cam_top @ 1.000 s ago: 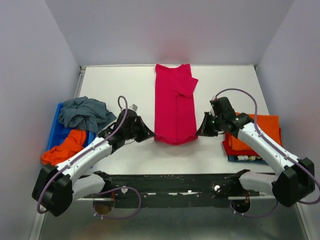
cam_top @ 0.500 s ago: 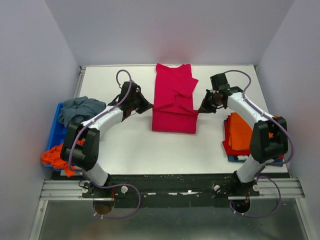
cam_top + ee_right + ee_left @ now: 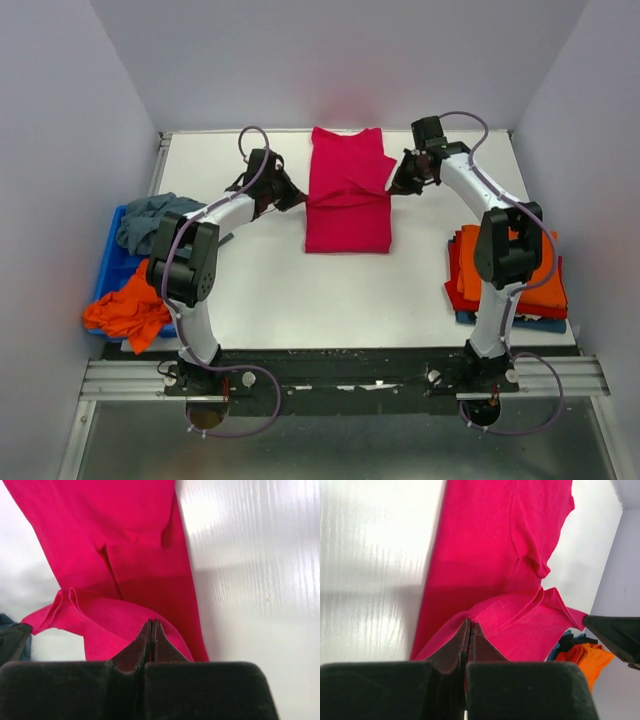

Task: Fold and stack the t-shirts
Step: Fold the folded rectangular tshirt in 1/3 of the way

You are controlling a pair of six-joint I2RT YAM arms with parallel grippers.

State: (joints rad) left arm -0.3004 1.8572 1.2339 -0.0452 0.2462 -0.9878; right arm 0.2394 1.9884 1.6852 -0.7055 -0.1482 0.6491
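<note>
A magenta t-shirt [image 3: 347, 200] lies lengthwise at the middle back of the white table [image 3: 300, 300], its near hem lifted and carried toward the collar. My left gripper [image 3: 298, 198] is shut on the hem's left corner; in the left wrist view the left gripper [image 3: 470, 625] pinches the cloth [image 3: 510, 555]. My right gripper [image 3: 394, 186] is shut on the hem's right corner; in the right wrist view the right gripper [image 3: 152, 622] pinches the cloth [image 3: 125, 545]. The hem hangs between both grippers above the shirt's back half.
A blue bin [image 3: 115, 270] at the left edge holds a grey-blue shirt [image 3: 150, 220] and an orange shirt [image 3: 130, 308]. A stack of folded orange and red shirts [image 3: 520, 272] sits on a folded dark-blue shirt at the right edge. Grey walls close in three sides.
Both grippers have carried the shirt's near hem from the front of the table toward the back, folding the lower half over the upper half. Both arms are now stretched far forward.
</note>
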